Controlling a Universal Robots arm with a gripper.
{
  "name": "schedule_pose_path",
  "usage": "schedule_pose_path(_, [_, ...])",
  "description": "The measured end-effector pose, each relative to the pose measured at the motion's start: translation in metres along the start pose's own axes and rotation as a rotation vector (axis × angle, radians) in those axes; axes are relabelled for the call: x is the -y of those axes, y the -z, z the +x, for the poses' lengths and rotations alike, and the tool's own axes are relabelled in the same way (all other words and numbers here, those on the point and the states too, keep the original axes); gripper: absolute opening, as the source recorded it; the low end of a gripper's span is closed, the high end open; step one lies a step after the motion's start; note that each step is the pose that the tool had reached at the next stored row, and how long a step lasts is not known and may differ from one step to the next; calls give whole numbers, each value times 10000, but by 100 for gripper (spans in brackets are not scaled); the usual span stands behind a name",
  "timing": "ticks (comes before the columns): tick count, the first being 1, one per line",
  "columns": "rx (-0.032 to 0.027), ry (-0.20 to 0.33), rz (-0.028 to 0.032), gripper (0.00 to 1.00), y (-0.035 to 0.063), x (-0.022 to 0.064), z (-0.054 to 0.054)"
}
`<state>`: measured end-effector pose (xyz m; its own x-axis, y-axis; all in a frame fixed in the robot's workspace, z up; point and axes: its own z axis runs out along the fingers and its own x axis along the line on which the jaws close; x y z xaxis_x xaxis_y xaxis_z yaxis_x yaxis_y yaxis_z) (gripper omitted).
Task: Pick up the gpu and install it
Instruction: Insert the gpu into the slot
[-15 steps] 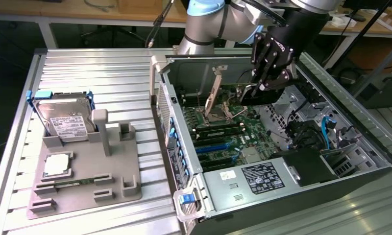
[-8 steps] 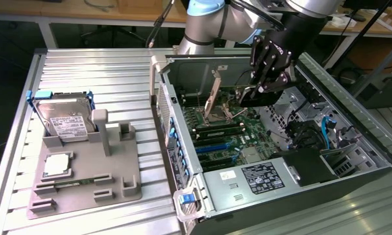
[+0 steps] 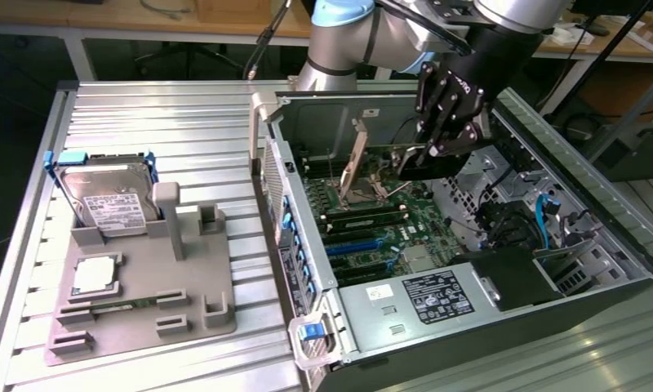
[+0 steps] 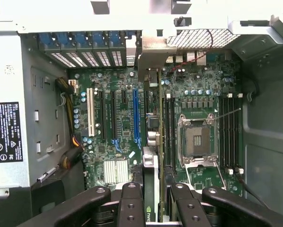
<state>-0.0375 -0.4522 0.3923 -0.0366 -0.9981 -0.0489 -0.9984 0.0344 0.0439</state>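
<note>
My gripper (image 3: 441, 151) hangs inside the open computer case (image 3: 304, 269), above the motherboard (image 3: 375, 224). It is shut on the gpu (image 3: 423, 166), whose black face shows under the fingers and whose silver bracket (image 3: 354, 155) points at the case's rear wall. In the wrist view the gpu (image 4: 150, 165) is edge-on between the black fingers (image 4: 132, 203), and the gripper (image 4: 153, 201) pinches its end. Its bracket (image 4: 155, 49) is close to the rear slot openings, beside the blue expansion slot (image 4: 136, 116). I cannot tell whether the card's edge touches a slot.
A grey fixture (image 3: 185, 286) on the ribbed metal table at the exterior view's left holds a silver hard drive (image 3: 108, 200) and a processor (image 3: 95, 278). Inside the case are the empty processor socket (image 4: 197, 142), the power supply (image 3: 436, 294) and cables (image 3: 544, 216).
</note>
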Motion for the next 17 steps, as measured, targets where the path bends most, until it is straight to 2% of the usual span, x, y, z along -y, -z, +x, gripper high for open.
schedule_pose_path(17, [15, 1, 0, 27, -48, 2, 2])
